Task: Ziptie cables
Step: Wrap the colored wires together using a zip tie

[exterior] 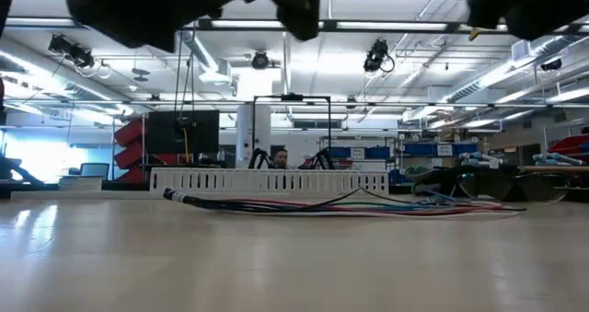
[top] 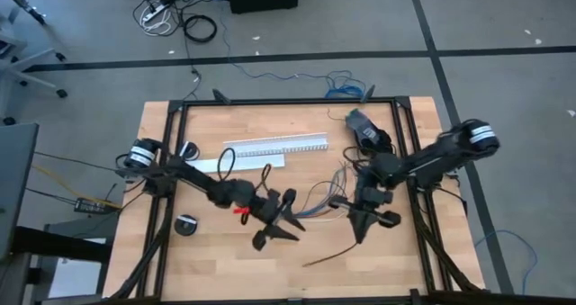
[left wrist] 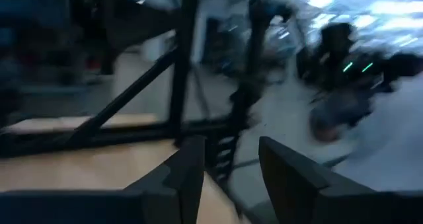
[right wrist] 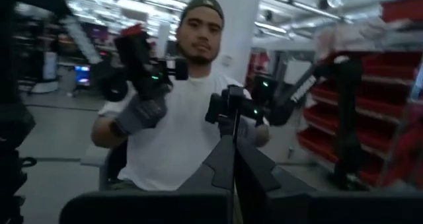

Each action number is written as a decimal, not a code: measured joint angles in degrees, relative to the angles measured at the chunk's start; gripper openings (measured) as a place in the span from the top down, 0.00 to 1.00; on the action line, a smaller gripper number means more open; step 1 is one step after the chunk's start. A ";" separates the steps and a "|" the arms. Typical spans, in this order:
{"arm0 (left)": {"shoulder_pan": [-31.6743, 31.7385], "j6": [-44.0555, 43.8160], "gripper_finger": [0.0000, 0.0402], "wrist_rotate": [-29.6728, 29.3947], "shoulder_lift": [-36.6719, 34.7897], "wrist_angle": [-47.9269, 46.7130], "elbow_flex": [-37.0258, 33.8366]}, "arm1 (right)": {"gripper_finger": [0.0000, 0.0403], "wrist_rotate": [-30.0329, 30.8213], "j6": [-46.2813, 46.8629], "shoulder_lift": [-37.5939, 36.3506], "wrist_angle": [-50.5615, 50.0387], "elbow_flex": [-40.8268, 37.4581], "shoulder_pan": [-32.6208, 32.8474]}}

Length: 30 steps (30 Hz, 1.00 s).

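The cables [top: 326, 193] lie in a loose bunch on the wooden table right of centre; in the low view the cables [exterior: 368, 204] stretch in front of the white channel. The ziptie [top: 335, 255], a thin black strip, hangs from my right gripper's fingers. My left gripper [top: 290, 231] [left wrist: 231, 168] hovers open left of the cables, nothing between its fingers. My right gripper [top: 362, 233] [right wrist: 232, 164] is shut, raised just right of the cables, holding the ziptie's right end. In the high view the ziptie runs out from its fingertips.
The white slotted channel [top: 274, 146] [exterior: 267, 180] lies across the far half of the table. Two round black parts [top: 186, 226] [top: 186, 150] sit at the left, a dark device [top: 364, 125] at the far right. A person [right wrist: 178, 118] faces the table.
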 joint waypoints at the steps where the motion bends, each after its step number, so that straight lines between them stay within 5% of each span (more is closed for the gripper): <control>1: 0.77 -1.57 0.66 2.93 0.63 2.03 1.10 | 1.00 -1.74 1.87 2.15 1.65 1.77 -0.43; 9: 4.19 -7.44 0.66 13.87 3.67 -0.68 6.89 | 1.00 -12.82 12.21 11.87 3.88 14.68 -2.61; 22: 4.30 -7.04 0.66 20.88 7.84 1.83 6.94 | 1.00 -14.65 12.54 11.83 11.01 14.86 -3.01; 30: 4.75 -9.78 0.66 26.67 15.23 12.85 11.61 | 1.00 -16.82 8.53 11.48 11.07 14.90 -2.22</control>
